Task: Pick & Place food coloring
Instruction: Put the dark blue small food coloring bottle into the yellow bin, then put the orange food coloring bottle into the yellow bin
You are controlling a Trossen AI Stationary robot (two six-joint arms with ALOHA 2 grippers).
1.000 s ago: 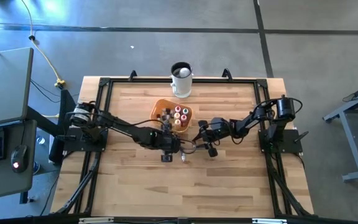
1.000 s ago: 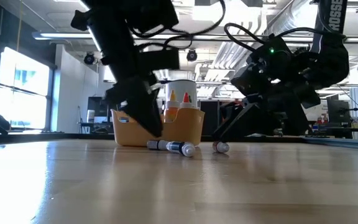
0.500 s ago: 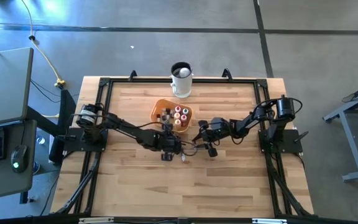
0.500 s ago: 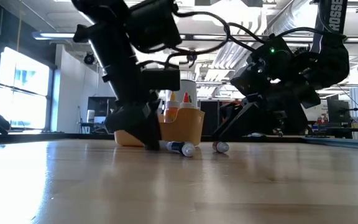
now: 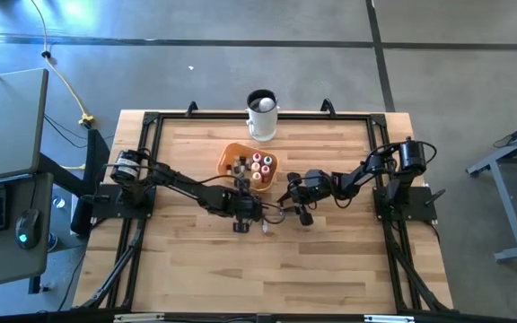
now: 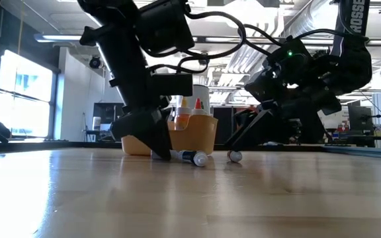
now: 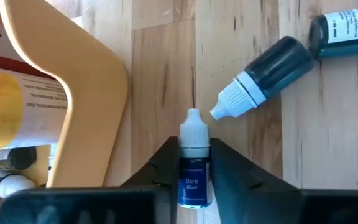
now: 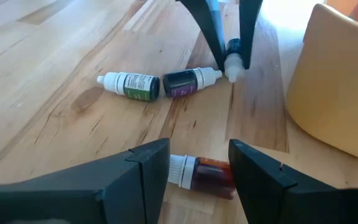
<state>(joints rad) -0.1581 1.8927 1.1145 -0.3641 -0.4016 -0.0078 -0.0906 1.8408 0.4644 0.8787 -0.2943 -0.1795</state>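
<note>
Several food coloring bottles lie on the wooden table beside the orange bowl (image 5: 248, 166), which holds more bottles upright. My left gripper (image 7: 194, 171) is down at the table next to the bowl, shut on a dark blue bottle (image 7: 194, 152) with a white cap. A teal bottle (image 7: 269, 71) lies just beyond it. My right gripper (image 8: 199, 163) is low over the table, open, with a red-brown bottle (image 8: 204, 174) lying crosswise just ahead of its fingers. Farther off lie a green-labelled bottle (image 8: 132, 84) and a purple one (image 8: 188, 79). My left gripper pinches the dark blue bottle's body (image 7: 194, 180) between its two fingers, one on each long side. The fingers slant down from the table's left side and lie along the bottle. The white cap (image 7: 194, 127) sticks out ahead of the fingertips. The bottle seems to lie on the table.
A white mug (image 5: 261, 115) stands at the table's far edge, behind the bowl. The two grippers are close together at the table's middle, with loose bottles (image 6: 194, 157) between them. Bare wood lies toward the near edge.
My left gripper has come down onto the table beside the bowl, over the dark blue bottle. My right gripper has kept still.
</note>
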